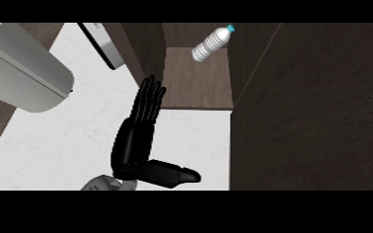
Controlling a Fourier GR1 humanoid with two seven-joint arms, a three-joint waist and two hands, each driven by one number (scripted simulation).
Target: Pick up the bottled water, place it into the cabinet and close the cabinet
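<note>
The bottled water (212, 43), clear with a blue cap, lies inside the dark wood cabinet (197, 86) on its shelf near the back. Below it my left hand (136, 138) stretches over the white counter with straight fingers whose tips reach the cabinet's left front corner. Its thumb sticks out to the right near the lower edge. It holds nothing. A large dark wood panel (302, 113), the cabinet's door or side, fills the right part of the view. My right hand does not show.
A grey rounded appliance (29, 74) sits at the left on the white counter (65, 138). A thin grey panel with a dark edge (102, 44) leans at the top left beside the cabinet wall.
</note>
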